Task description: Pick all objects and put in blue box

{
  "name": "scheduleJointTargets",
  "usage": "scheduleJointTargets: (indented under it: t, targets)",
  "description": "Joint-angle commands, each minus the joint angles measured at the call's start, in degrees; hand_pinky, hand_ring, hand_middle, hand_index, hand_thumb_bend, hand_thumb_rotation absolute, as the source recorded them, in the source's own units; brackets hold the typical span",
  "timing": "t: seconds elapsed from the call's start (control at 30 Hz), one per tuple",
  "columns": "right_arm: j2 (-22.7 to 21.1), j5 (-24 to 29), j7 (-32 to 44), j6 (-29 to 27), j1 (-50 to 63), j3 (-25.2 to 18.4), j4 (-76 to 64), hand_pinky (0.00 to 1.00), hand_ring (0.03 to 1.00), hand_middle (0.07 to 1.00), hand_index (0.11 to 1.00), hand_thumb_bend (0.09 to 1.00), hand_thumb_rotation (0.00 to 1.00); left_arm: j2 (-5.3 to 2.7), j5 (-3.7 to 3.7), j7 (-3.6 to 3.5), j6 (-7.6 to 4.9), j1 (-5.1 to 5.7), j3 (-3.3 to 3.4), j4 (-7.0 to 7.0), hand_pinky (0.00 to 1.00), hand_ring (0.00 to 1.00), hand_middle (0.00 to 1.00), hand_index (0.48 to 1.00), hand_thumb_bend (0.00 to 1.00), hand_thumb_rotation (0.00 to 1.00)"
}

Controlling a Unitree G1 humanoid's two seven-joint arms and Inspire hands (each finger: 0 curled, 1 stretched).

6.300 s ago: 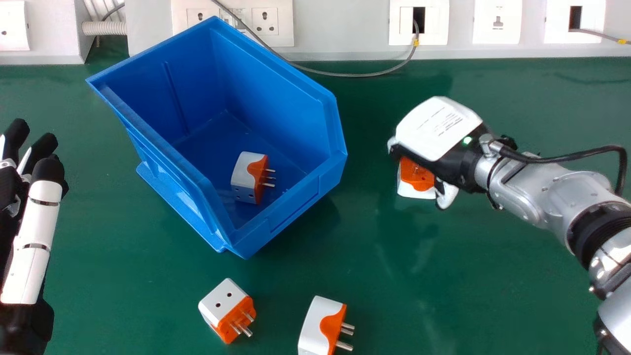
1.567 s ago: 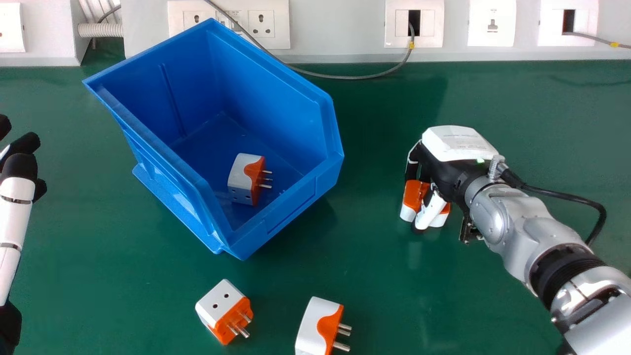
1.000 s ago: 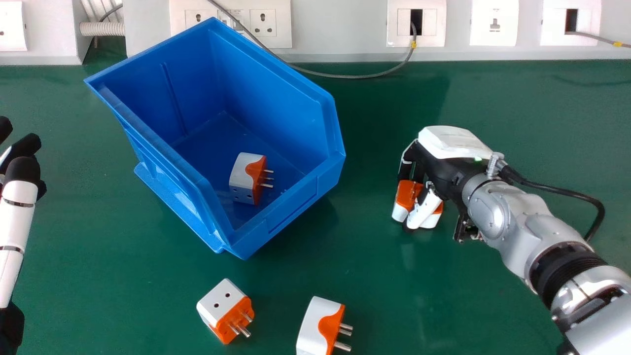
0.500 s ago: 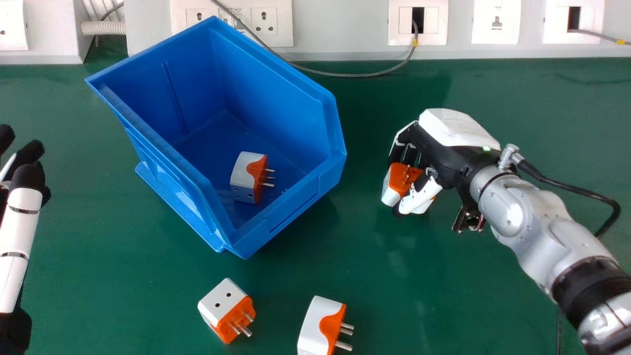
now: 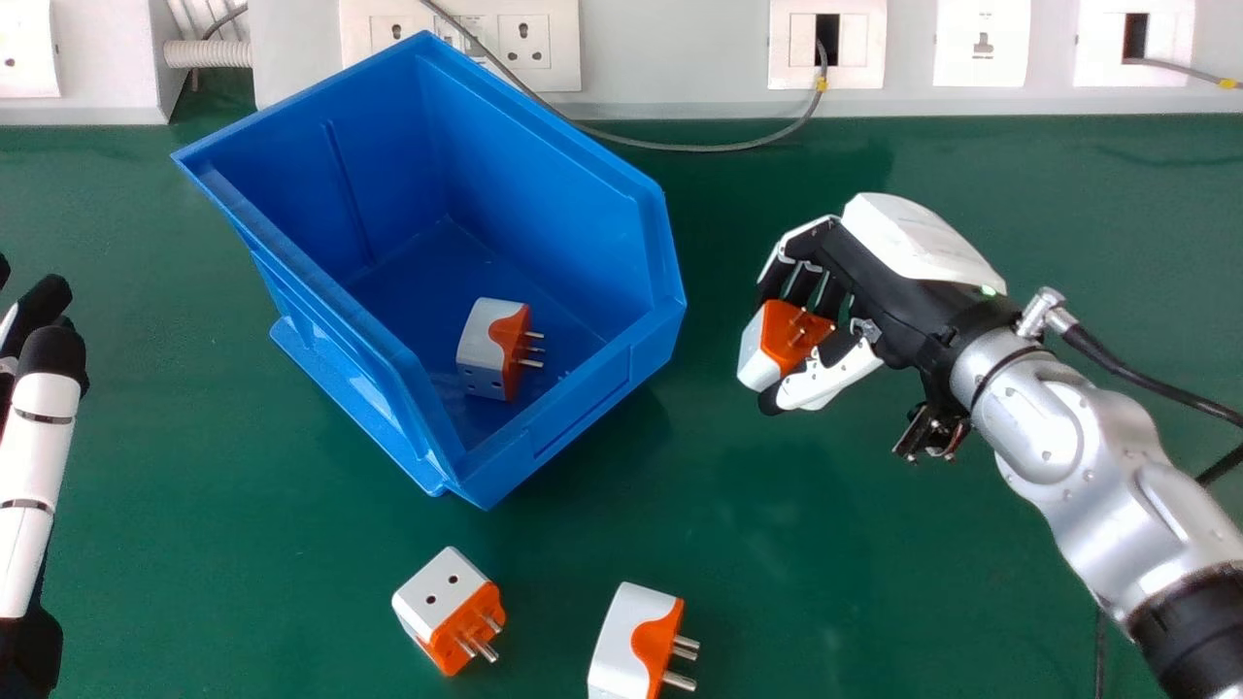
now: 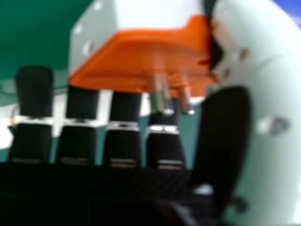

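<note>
To the right of the blue box point(image 5: 621, 374), my right hand point(image 5: 864, 267) is curled round a white and orange plug adapter point(image 5: 785, 340), held between fingers and thumb with its pins toward the palm. In the right hand view, the adapter point(image 6: 141, 56) sits between the fingers and thumb of my right hand point(image 6: 223, 136). Another adapter point(image 5: 492, 348) lies inside the box. Two more stand near the front: one adapter point(image 5: 447, 607) below the box, one adapter point(image 5: 636, 641) to its right. My left hand point(image 5: 39, 427) is at the left edge, its fingers straight.
A white wall trunking with sockets point(image 5: 670, 58) runs along the back of the green table point(image 5: 777, 582). A grey cable point(image 5: 699, 148) hangs from it onto the table behind the box. The box's raised walls stand between its inside and my right hand.
My right hand, with the adapter in its grasp, has risen off the table and shifted slightly back and left, turning so the pins show. My left hand has stayed at the left edge.
</note>
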Motion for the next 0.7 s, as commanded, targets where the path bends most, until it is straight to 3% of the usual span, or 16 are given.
scheduleJointTargets:
  t: [0.0, 0.4, 0.67]
  targets:
    - [-1.14, 1.67, 0.96, 0.31, 1.86, -2.08, -6.37, 0.31, 0.396, 0.488, 0.533, 0.489, 0.00, 0.02, -0.75, -0.12, -1.81, -0.12, 0.22, 0.11, 0.96, 0.97, 0.95, 0.986, 0.53, 0.77]
    - [-1.98, 3.80, 8.43, 3.74, 12.78, -5.30, -30.80, 0.30, 0.398, 0.490, 0.544, 0.487, 0.00, -0.34, -0.44, 0.37, -2.45, -0.61, -0.51, 1.01, 0.95, 0.96, 0.95, 0.986, 0.54, 0.76]
    - [-1.51, 5.38, 13.18, 5.93, 14.41, -5.73, -39.09, 0.30, 0.401, 0.494, 0.548, 0.487, 0.00, -0.71, -0.15, 0.76, -2.51, -0.98, -1.20, 1.25, 0.95, 0.96, 0.95, 0.985, 0.54, 0.76]
